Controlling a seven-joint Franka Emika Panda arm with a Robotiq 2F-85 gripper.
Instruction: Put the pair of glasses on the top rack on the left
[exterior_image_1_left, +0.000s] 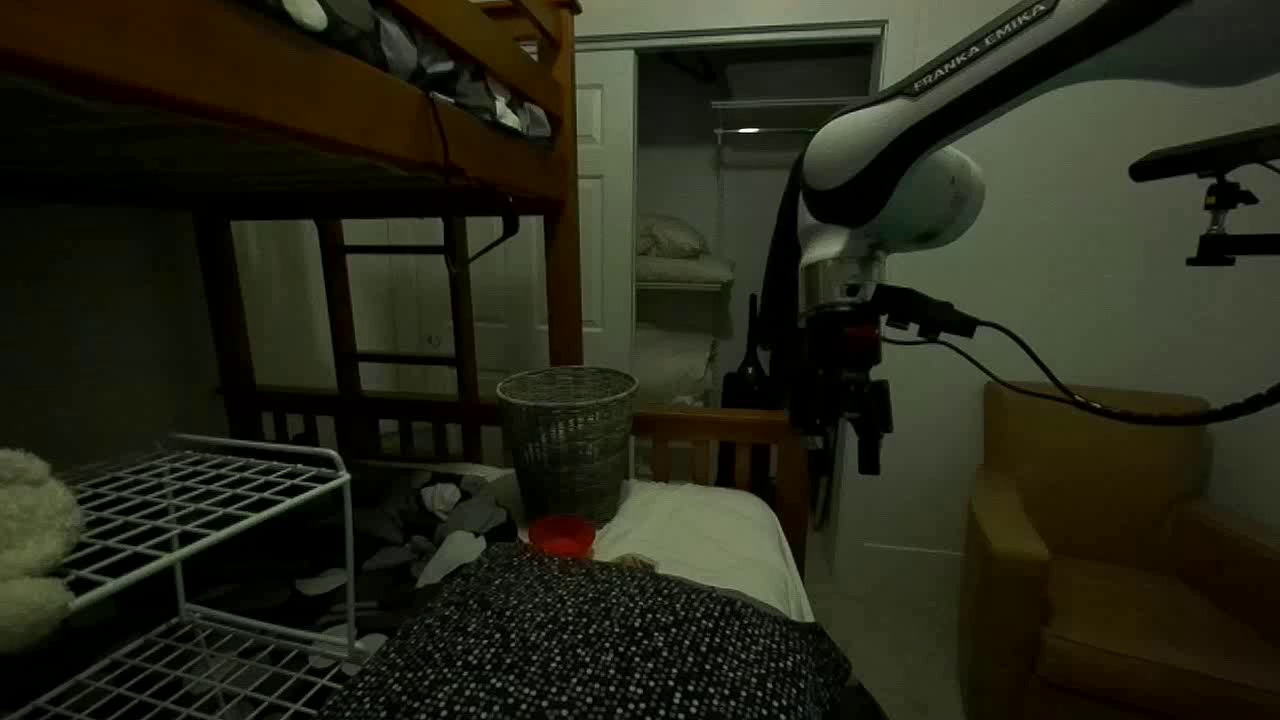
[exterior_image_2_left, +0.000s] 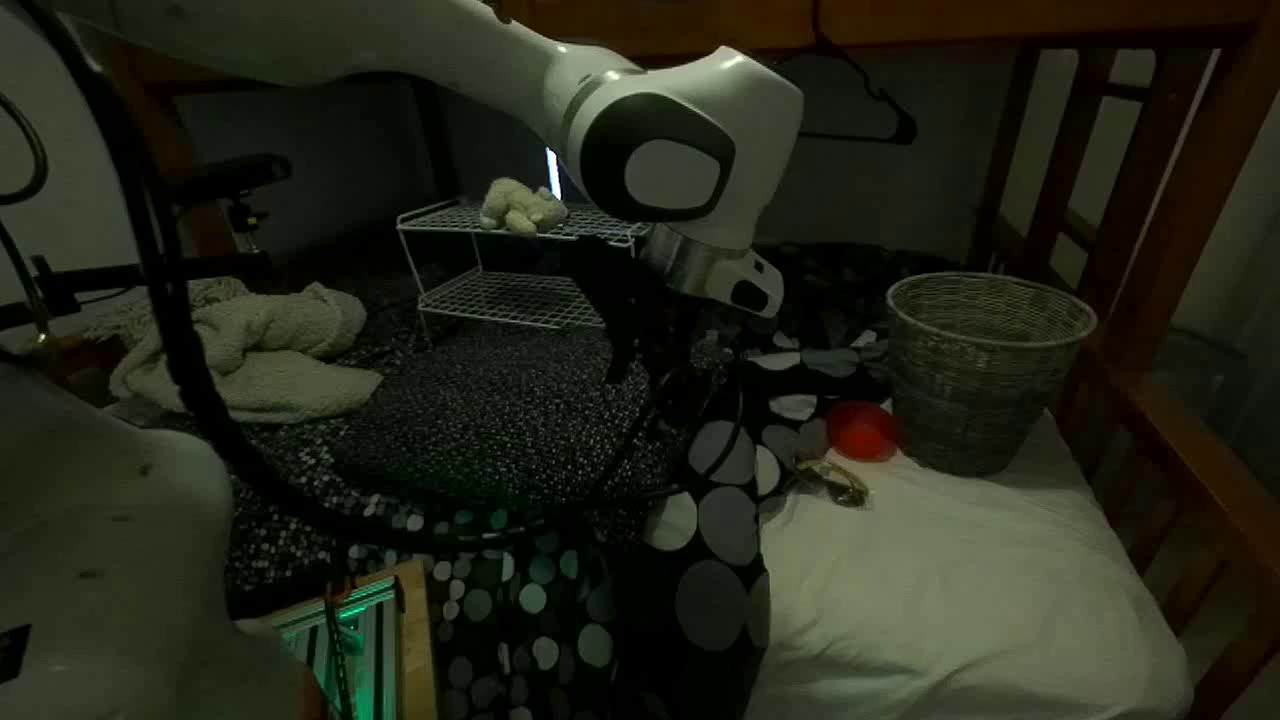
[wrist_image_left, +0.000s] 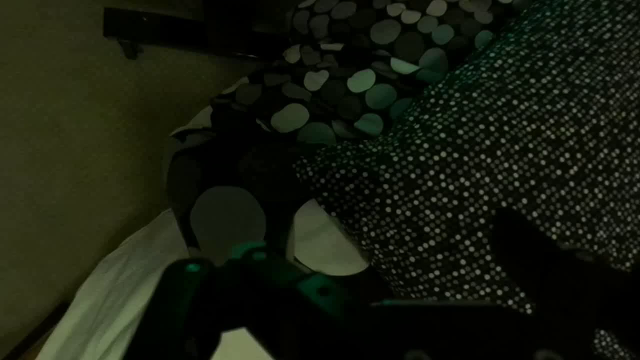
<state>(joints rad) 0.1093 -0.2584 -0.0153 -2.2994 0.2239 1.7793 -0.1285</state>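
The pair of glasses (exterior_image_2_left: 838, 482) lies on the white pillow beside the red bowl in an exterior view. It is small and brownish at the pillow's edge in an exterior view (exterior_image_1_left: 635, 562), partly behind the dark cover. It is out of the wrist view. The top rack (exterior_image_1_left: 220, 485) is the white wire-grid upper tier; it also shows in an exterior view (exterior_image_2_left: 590, 226), partly hidden by my arm. My gripper (exterior_image_1_left: 842, 450) hangs in the air, away from the glasses and rack. It is dark in an exterior view (exterior_image_2_left: 650, 362). In the wrist view (wrist_image_left: 350, 245) its fingers stand wide apart with nothing between them.
A plush toy (exterior_image_2_left: 520, 206) sits on the top tier. A woven basket (exterior_image_2_left: 985, 375) and a red bowl (exterior_image_2_left: 862, 432) stand near the glasses. The wooden bunk bed (exterior_image_1_left: 565, 260) rises around the mattress, and a hanger (exterior_image_2_left: 860, 110) hangs from it. An armchair (exterior_image_1_left: 1090, 560) stands apart.
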